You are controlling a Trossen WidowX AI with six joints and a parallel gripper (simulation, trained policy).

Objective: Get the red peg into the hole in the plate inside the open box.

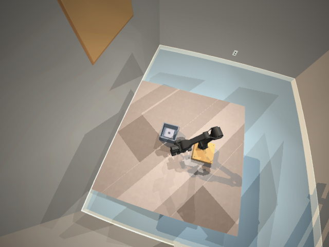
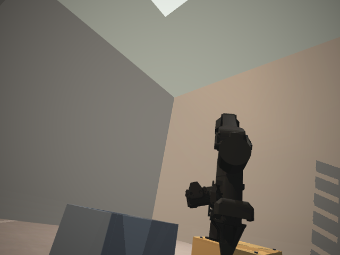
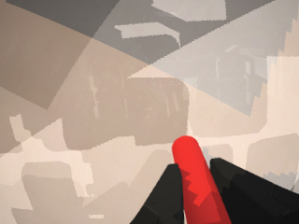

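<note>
My gripper (image 2: 228, 247) (image 3: 193, 170) is clamped on the red peg (image 3: 193, 179), one finger each side. Peg's outside the box (image 1: 170, 128) (image 2: 115, 233); box is near my wrist, plate (image 1: 171, 130) inside.

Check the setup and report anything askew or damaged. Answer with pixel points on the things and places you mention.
Nothing looks damaged. The red peg (image 3: 193, 170) slants in the wrist view, between the closed fingers of the gripper (image 1: 174, 149) (image 3: 193, 170); whether it's truly tilted, I can't tell. The open box (image 1: 160, 137) (image 2: 115, 233) looks intact.
</note>
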